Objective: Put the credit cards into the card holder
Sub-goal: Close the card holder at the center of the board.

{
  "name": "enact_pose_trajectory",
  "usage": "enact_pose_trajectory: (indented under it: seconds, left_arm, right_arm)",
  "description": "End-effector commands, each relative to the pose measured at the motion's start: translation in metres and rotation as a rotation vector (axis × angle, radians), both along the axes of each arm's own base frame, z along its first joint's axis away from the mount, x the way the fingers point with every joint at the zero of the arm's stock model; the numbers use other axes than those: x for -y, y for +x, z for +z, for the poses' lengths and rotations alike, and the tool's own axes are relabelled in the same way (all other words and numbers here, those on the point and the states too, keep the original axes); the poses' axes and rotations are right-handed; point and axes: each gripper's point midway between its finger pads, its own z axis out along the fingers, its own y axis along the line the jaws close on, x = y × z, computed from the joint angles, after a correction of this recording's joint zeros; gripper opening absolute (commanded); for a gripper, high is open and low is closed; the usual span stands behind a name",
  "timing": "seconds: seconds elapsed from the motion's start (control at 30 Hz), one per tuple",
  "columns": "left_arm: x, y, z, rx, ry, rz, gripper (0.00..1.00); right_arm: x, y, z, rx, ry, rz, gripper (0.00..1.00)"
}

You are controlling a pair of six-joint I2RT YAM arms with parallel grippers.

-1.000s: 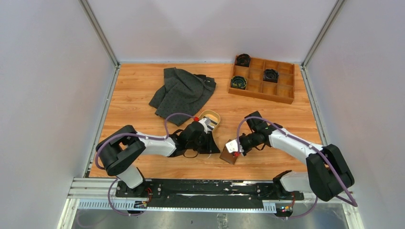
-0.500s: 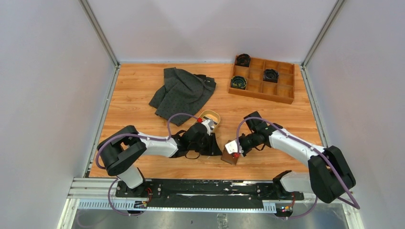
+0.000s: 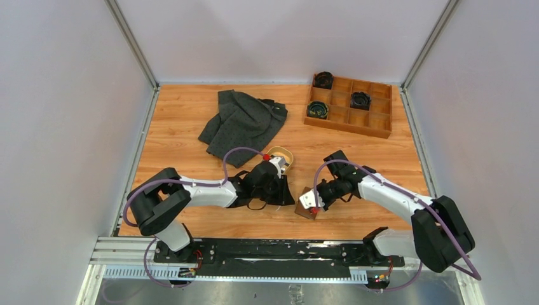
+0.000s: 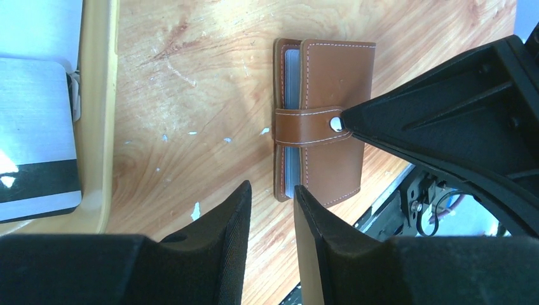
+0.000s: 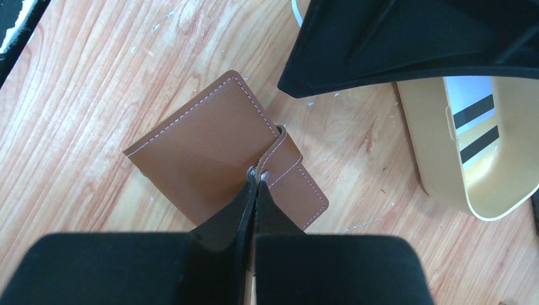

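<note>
1. Two or more credit cards [image 4: 35, 127] lie in the tan tray [image 4: 98, 95] at the far left of the left wrist view. None is in the card holder [image 4: 330, 82] yet, so the step in hand looks to be getting the holder open.
2. Left fingers [image 4: 232, 219] hover over the table [image 4: 191, 76] near the holder's lower edge, with a narrow gap between them and nothing in it. They would serve best by pinning the cover flat so the holder cannot slide.
3. Closed and flat on the table, the holder lies between the tray and the right arm, its strap [image 4: 305, 127] unsnapped and lifted off the front.
4. Right fingers [image 5: 236, 215] are pressed together, tips against the snap [image 5: 262, 173] at the strap's end. Whether they pinch the strap's edge I cannot tell. The snap is already open, and the strap now needs folding back; a sideways pull would likely just drag the holder.
</note>
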Motion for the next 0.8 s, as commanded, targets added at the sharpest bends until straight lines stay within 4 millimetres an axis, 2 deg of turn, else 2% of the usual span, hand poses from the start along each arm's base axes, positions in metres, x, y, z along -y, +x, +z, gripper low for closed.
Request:
enact_pose_trajectory:
  seconds: [0.0,0.2,0.37,0.57,0.67,0.77]
  left_arm:
    - [0.001,0.007,0.016,0.061,0.003,-0.005,0.36]
    - [0.005,0.005,0.02,0.082,0.026,-0.021,0.38]
    - [0.008,0.013,0.024,0.112,0.057,-0.021,0.38]
    - [0.026,0.025,0.034,0.13,0.063,-0.032,0.35]
    - [0.036,0.026,0.032,0.125,0.062,-0.046,0.33]
    - [0.042,0.026,0.022,0.109,0.082,-0.057,0.27]
  right_arm:
    - [0.008,-0.015,-0.009,-0.02,-0.043,0.03,0.0]
    - [0.01,-0.019,-0.014,-0.003,-0.06,0.056,0.0]
    - [0.014,-0.023,-0.019,0.01,-0.081,0.082,0.0]
    - [0.017,-0.027,-0.023,0.022,-0.096,0.103,0.0]
    - [0.018,-0.029,-0.024,0.03,-0.103,0.113,0.0]
    - [0.019,-0.029,-0.025,0.034,-0.109,0.116,0.0]
